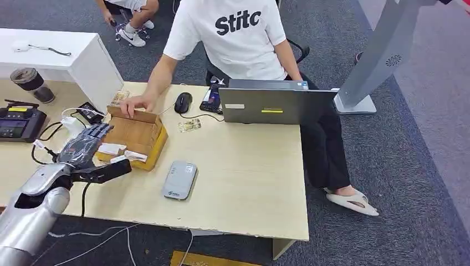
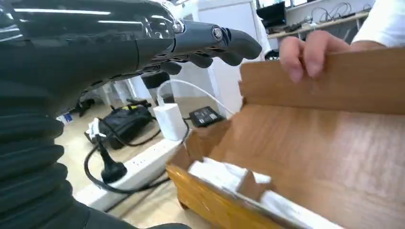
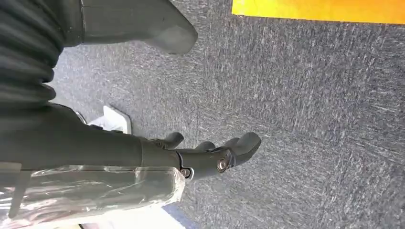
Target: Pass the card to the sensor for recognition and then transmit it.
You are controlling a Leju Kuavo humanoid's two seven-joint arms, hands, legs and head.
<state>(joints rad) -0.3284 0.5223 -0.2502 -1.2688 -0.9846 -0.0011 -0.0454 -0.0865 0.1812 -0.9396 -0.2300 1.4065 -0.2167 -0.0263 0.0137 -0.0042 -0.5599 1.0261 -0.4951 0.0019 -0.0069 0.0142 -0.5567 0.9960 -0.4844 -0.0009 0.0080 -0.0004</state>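
White cards (image 1: 121, 153) lie along the near edge of the cardboard box (image 1: 136, 134), roughly 9 o'clock on the table (image 1: 244, 172); in my left wrist view they're blurred white strips (image 2: 224, 175) at the box's front lip (image 2: 305, 157).

My left hand (image 1: 88, 152) sits at the box's near-left corner, fingers spread over the box's left side, thumb reaching toward the cards. Nothing gripped that I can see; in the wrist view the fingers (image 2: 210, 40) are extended above the box, clear of the cards.

Card reader (image 1: 180, 179), grey-white, lies flat on the table at about 4 o'clock from the box, near but apart.

Obstruction: a person's hand (image 1: 132, 105) rests on the box's far wall at 12 o'clock; also seen in the wrist view (image 2: 310, 52). Person in a white T-shirt (image 1: 233, 33) is seated behind the table.

Around: small card (image 1: 189, 126) and mouse (image 1: 183, 102) at 1–2 o'clock from the box, laptop (image 1: 274, 102) further right. Charger (image 2: 170, 121) and power strip (image 2: 138, 169) with cables at 9 o'clock, black controller (image 1: 19, 122) beyond.

My right hand (image 3: 210, 152) hangs over grey carpet (image 3: 305, 105), fingers loosely apart, holding nothing.
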